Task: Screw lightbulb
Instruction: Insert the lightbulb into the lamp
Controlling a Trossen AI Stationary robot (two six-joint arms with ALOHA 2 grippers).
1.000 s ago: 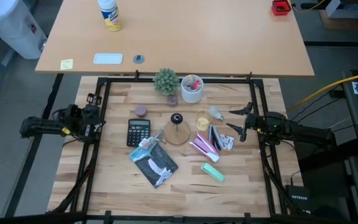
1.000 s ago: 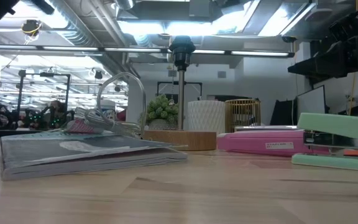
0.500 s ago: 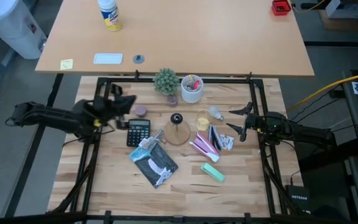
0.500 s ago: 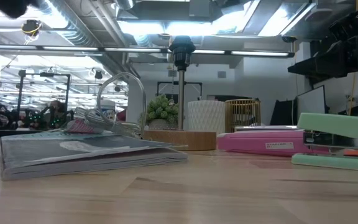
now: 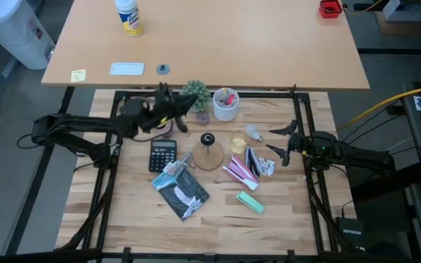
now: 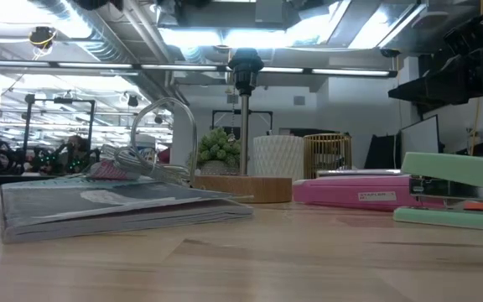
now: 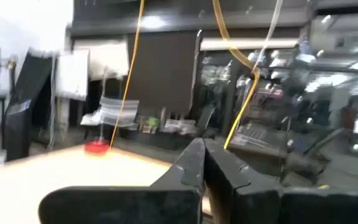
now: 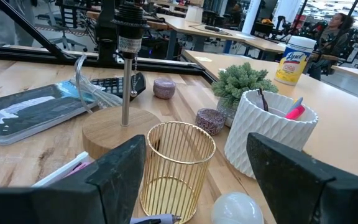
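Observation:
The lightbulb (image 5: 254,133), whitish and small, lies on the wooden table just ahead of my right gripper (image 5: 272,142); it also shows between that gripper's fingers, apart from them, as the lightbulb (image 8: 238,210). The right gripper stands open and level at the table's right side, holding nothing. The wooden disc stand (image 5: 207,155) with its black socket (image 5: 207,139) stands at mid-table, left of the bulb. My left gripper (image 5: 183,107) is shut and empty, raised above the table's far left part, next to the small plant (image 5: 195,95). The left wrist view shows its shut fingers (image 7: 194,165) tipped up toward the room.
A gold wire cup (image 8: 178,162) stands between stand and bulb. A white ribbed pot (image 5: 226,104) stands at the far edge. A calculator (image 5: 162,155), a booklet (image 5: 183,191), a pink stapler (image 5: 240,172) and a mint stapler (image 5: 250,201) lie around the stand.
My left arm has swung out from the table's left edge toward the far middle, staying at about the same height, and its gripper has tipped upward. It has stayed shut. It now hangs next to the plant.

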